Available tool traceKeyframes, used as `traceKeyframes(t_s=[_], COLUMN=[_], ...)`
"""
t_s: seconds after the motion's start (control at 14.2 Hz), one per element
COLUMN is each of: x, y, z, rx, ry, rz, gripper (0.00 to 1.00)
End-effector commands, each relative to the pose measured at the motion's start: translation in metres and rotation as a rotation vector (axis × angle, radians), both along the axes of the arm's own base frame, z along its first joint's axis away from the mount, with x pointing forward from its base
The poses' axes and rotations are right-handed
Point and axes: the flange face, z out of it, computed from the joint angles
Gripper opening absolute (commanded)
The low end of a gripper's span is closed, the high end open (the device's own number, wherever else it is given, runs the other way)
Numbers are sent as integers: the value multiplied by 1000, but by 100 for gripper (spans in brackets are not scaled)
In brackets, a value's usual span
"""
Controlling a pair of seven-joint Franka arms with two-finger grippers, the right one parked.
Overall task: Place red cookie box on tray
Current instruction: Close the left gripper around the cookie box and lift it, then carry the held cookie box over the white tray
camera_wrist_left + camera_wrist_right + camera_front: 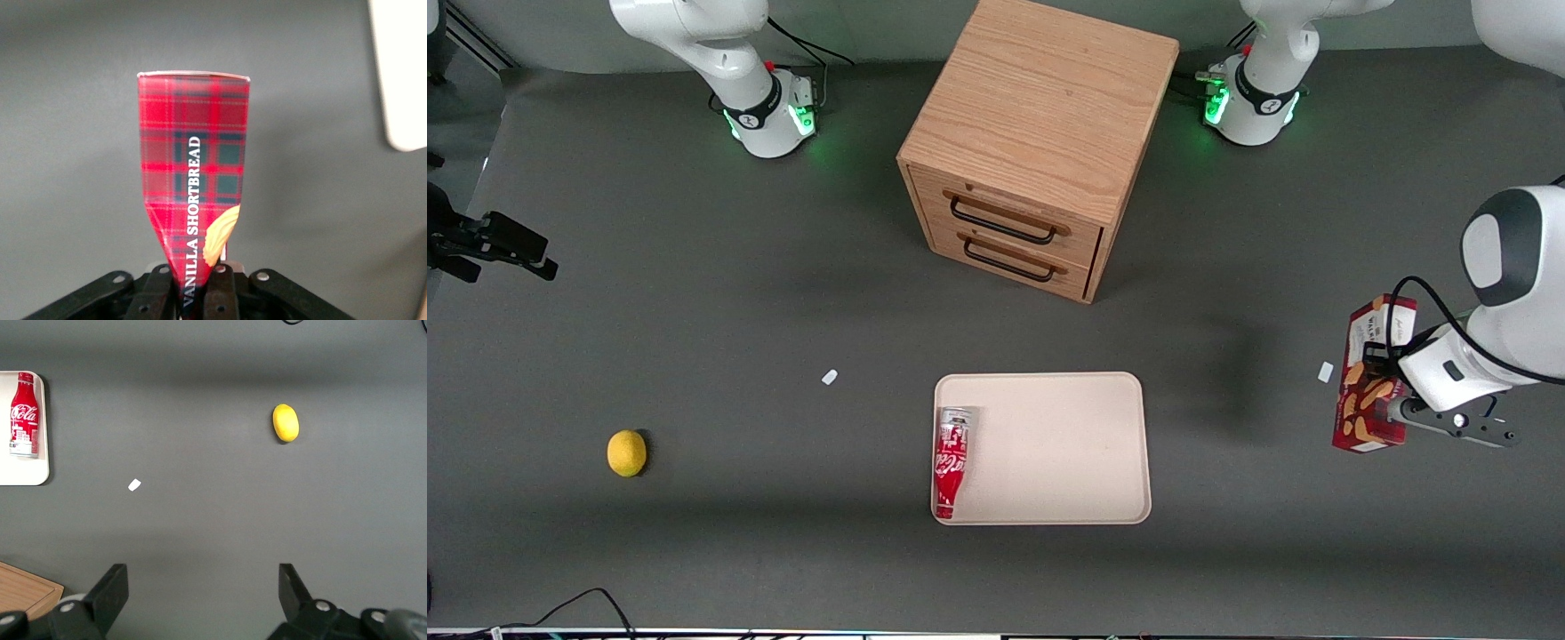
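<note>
The red cookie box (1368, 382), a dark-red plaid carton with cookie pictures, is at the working arm's end of the table, well apart from the tray. My left gripper (1389, 391) is shut on it. In the left wrist view the fingers (223, 293) pinch one end of the red cookie box (193, 153) so that the carton is squeezed narrow there, and its other end points away from the gripper (193, 283). The beige tray (1067, 444) lies flat mid-table, nearer the front camera than the cabinet. A corner of the tray (403, 73) shows in the wrist view.
A red Coca-Cola bottle (951, 460) lies in the tray along the rim toward the parked arm's end. A wooden two-drawer cabinet (1032, 133) stands farther back. A lemon (626, 452) lies toward the parked arm's end. Two white scraps (830, 377) (1325, 372) lie on the mat.
</note>
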Motion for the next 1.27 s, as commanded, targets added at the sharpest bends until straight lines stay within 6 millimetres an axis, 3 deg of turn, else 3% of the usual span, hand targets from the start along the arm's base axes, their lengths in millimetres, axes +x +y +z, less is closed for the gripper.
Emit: traceKeyframes(t_s=[0.0,0.14,0.28,0.49,0.63,0.91,1.2], x=[15,20,28,45,50,50,46], y=[-58,-104,-147,-203,-240,-277,-286], z=[21,22,9,-28,-68,-140,-178], rx=[8,15,3,-17,-36,-35,-4], ry=[2,5,6,-10,-48,-56,-67], rz=[108,176,248,350,404,386,355], gripper=[0,0,0,0,0,0,0])
